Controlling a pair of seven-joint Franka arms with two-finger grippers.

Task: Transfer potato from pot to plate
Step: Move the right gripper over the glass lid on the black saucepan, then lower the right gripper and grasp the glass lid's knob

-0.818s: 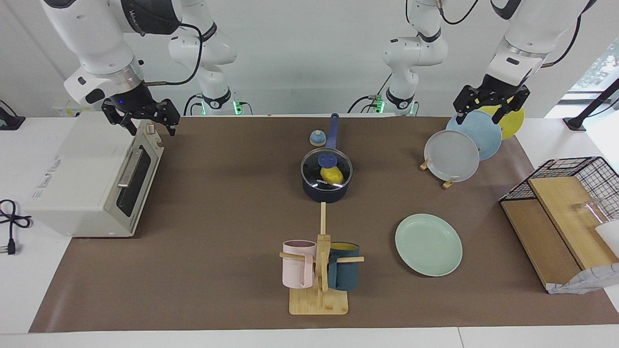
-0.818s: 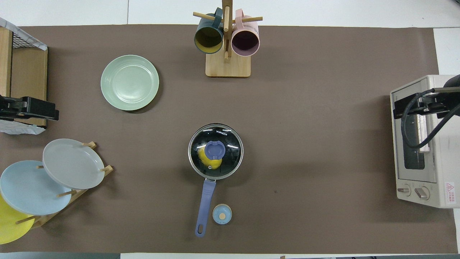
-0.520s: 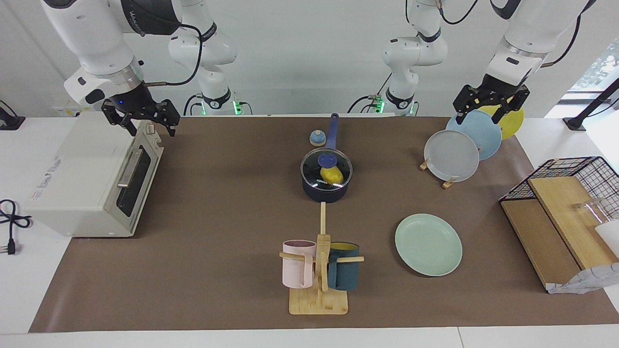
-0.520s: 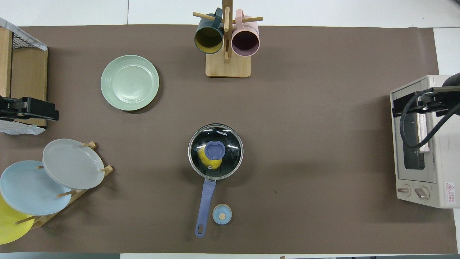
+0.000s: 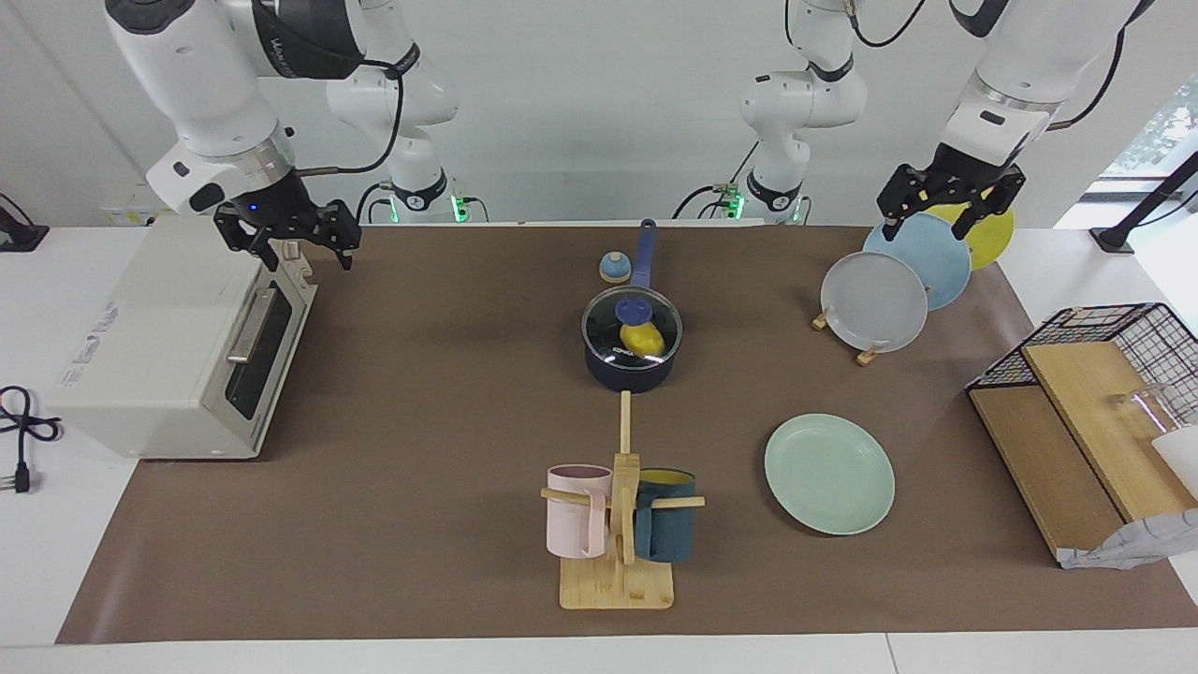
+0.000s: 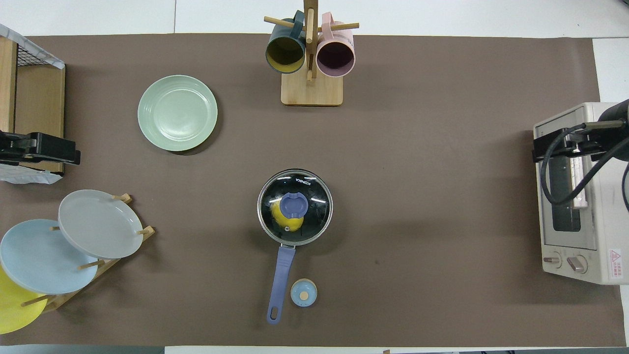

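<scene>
The dark navy pot (image 5: pixel 629 371) stands in the middle of the brown mat, its blue handle (image 6: pixel 280 275) pointing toward the robots. A glass lid with a blue knob (image 5: pixel 635 309) covers it. Through the lid shows the yellow potato (image 5: pixel 644 341) (image 6: pixel 284 224). The mint-green plate (image 5: pixel 829 474) (image 6: pixel 177 112) lies bare, farther from the robots, toward the left arm's end. My right gripper (image 5: pixel 299 253) (image 6: pixel 565 147) hangs open over the toaster oven's upper front edge. My left gripper (image 5: pixel 934 230) (image 6: pixel 42 149) hangs open near the plate rack. Neither holds anything.
A white toaster oven (image 5: pixel 178 337) sits at the right arm's end. A wooden mug rack (image 5: pixel 618 524) with a pink and a teal mug stands farther out than the pot. Grey, light blue and yellow plates lean in a rack (image 5: pixel 875 300). A wire basket (image 5: pixel 1114 337) and a small blue round knob (image 5: pixel 613 268) are also there.
The right gripper has shifted a little toward the middle of the table above the oven. The left arm, pot, potato and plate have not moved.
</scene>
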